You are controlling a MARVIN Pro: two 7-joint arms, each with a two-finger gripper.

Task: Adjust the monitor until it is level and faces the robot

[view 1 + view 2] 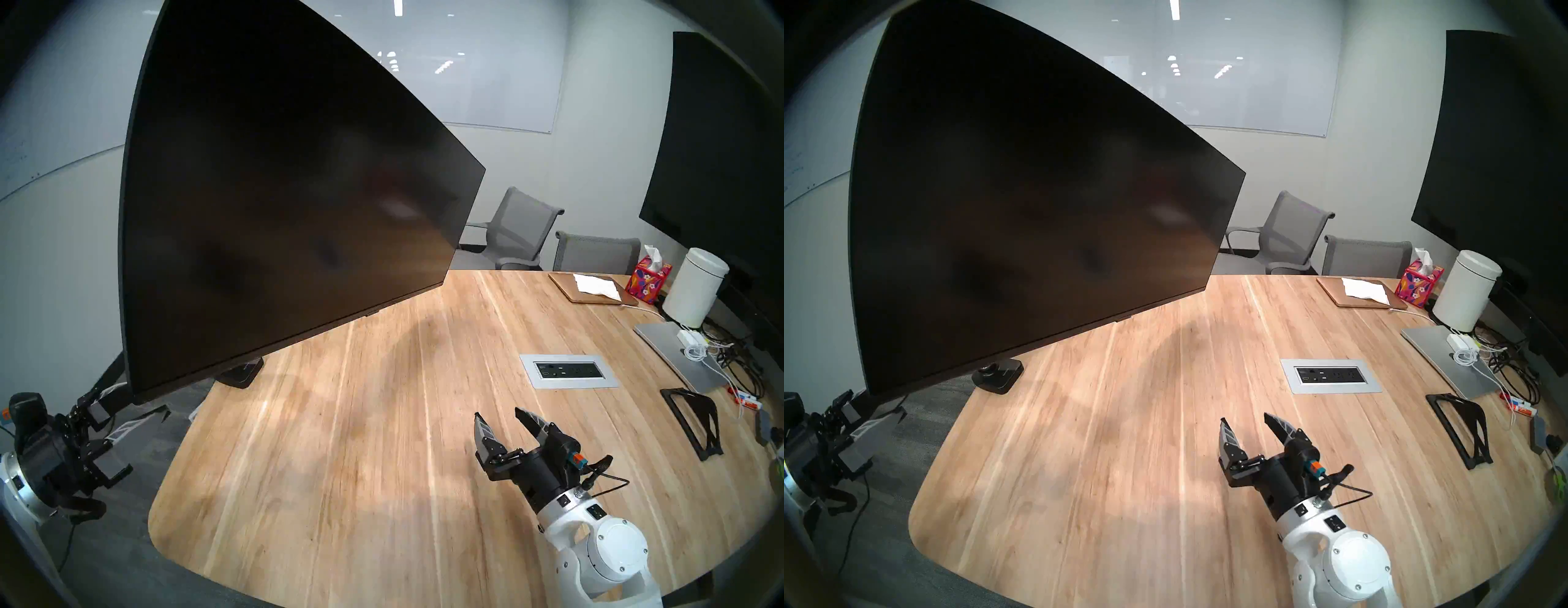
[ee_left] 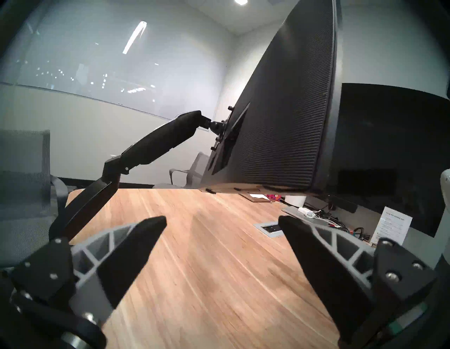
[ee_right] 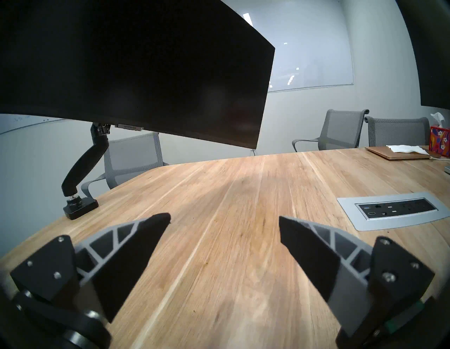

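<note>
Off the tabletop's [image 1: 339, 488] left edge: left gripper [image 2: 222, 224], fingers spread, empty, perhaps clear of all. Clamped at left edge, tilted above it: monitor [image 1: 275, 191]. Near front edge: right gripper [image 1: 498, 418], likewise spread, empty.

The right arm [image 1: 611, 547] is glossy white with a round capped joint ringed by small silver screws and black label patches near the wrist. Its end effector [image 1: 500, 420] is black, with two pointed fingers [image 3: 136, 253] backed by grey triangular ribbing and black screw-studded mounts. At 3 o'clock on the wrist sits an orange-teal connector [image 1: 577, 459] with a thin black cable [image 1: 611, 484] looping off. The left end effector [image 1: 102, 433] is black on a silver collar [image 1: 17, 488].
</note>
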